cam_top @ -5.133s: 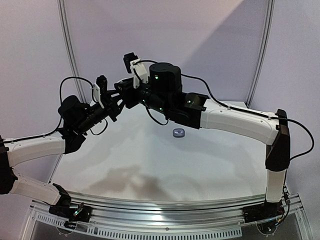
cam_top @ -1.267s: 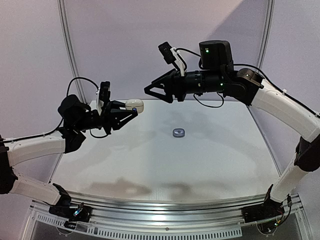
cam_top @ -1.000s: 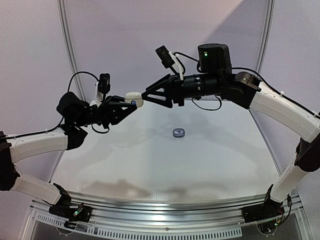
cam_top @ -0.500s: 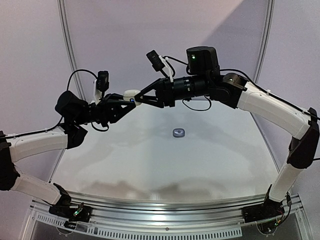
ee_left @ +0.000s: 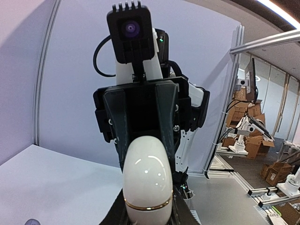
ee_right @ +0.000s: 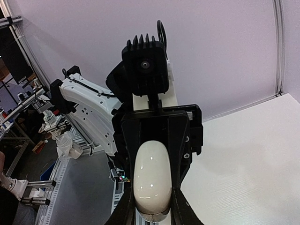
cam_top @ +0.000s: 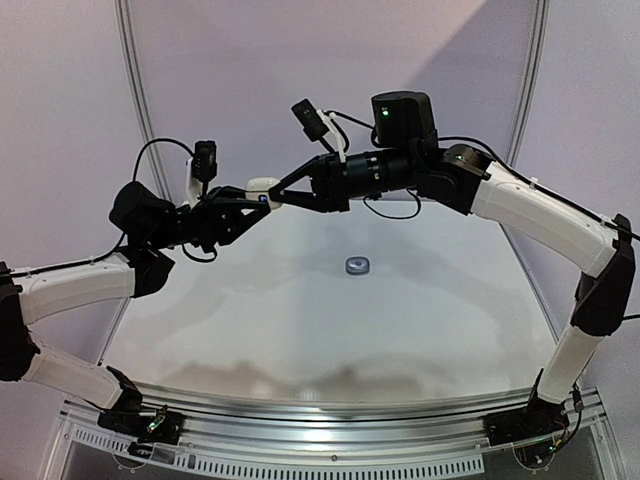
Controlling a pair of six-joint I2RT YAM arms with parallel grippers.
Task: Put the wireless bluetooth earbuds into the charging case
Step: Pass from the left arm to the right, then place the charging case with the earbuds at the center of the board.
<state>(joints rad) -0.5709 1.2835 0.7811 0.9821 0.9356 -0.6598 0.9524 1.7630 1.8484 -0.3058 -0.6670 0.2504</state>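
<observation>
From above, the left gripper (cam_top: 258, 197) and right gripper (cam_top: 278, 193) both pinch the white charging case (cam_top: 264, 187) high over the white table (cam_top: 300, 330); a small grey round piece (cam_top: 357, 265) lies there; left wrist: cardboard boxes (ee_left: 247, 144) far off; right wrist: jaws hug the case, pale wall behind

Bright, even light falls from overhead. Below the left gripper (cam_top: 258, 203) and right gripper (cam_top: 275, 195), the table (cam_top: 400, 330) carries only faint, soft-edged shadows. Above and behind the right gripper, a diagonal band of shade darkens the violet wall (cam_top: 480, 90). At the grippers' tips the glossy charging case (ee_left: 147, 180) shows small pinpoint glints in both wrist views. Up and right of it a ceiling strip (ee_left: 281, 7) burns out white. The wrist views bow straight posts (ee_left: 44, 70) near the edges; all three pictures are sharp
</observation>
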